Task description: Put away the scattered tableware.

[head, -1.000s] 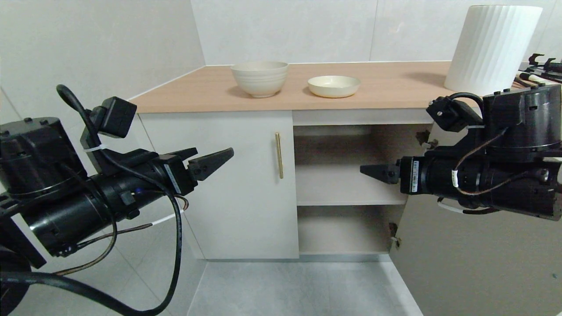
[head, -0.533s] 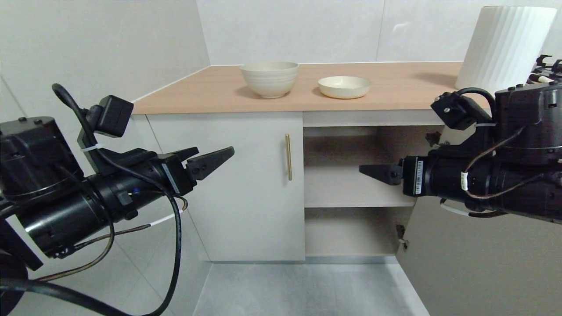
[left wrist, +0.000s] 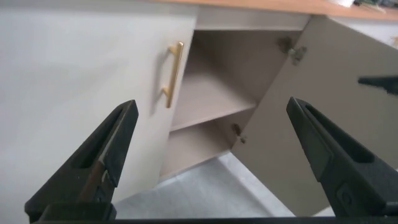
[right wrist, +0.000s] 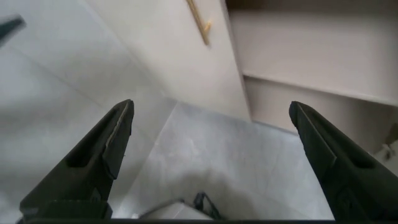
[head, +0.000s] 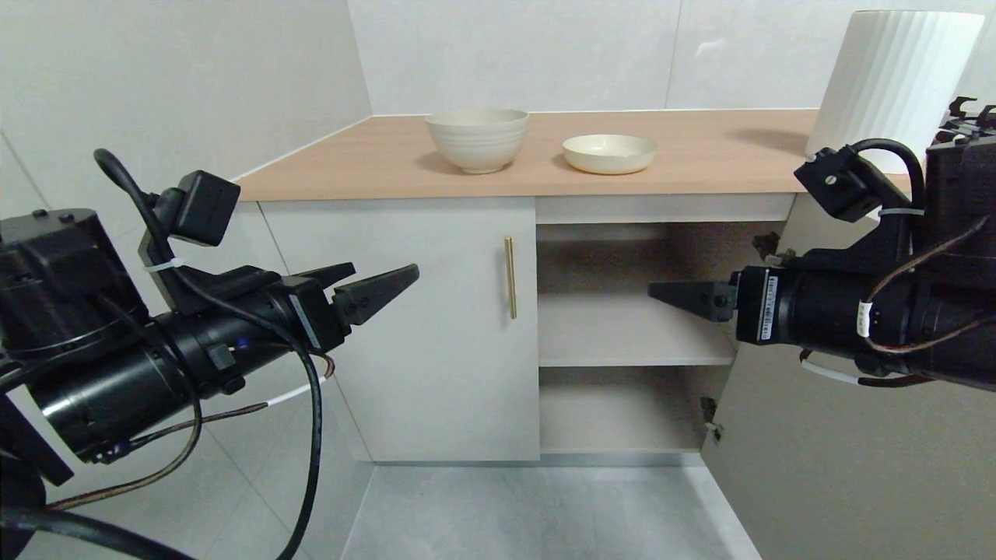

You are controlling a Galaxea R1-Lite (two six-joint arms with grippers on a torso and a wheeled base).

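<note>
Head view: wooden worktop (head: 724, 163) carrying 1 deep cream bowl (head: 477, 138) and, near it on the right, 1 shallow cream dish (head: 609, 152). 1 ribbed white cylinder (head: 895, 82) stands at the right end. The cabinet below has its left door (head: 420, 334) shut, with a brass handle (head: 510, 277); its right door (head: 840, 451) is open onto 1 shelf (head: 622, 334). Left tool (head: 381, 270) and right tool (head: 661, 292) hang before the cabinet, below the tableware and well apart from it.
Left wrist view: left tool spread wide, holding nothing.
Right wrist view: right tool spread wide, holding nothing, above grey floor (right wrist: 211, 162).
</note>
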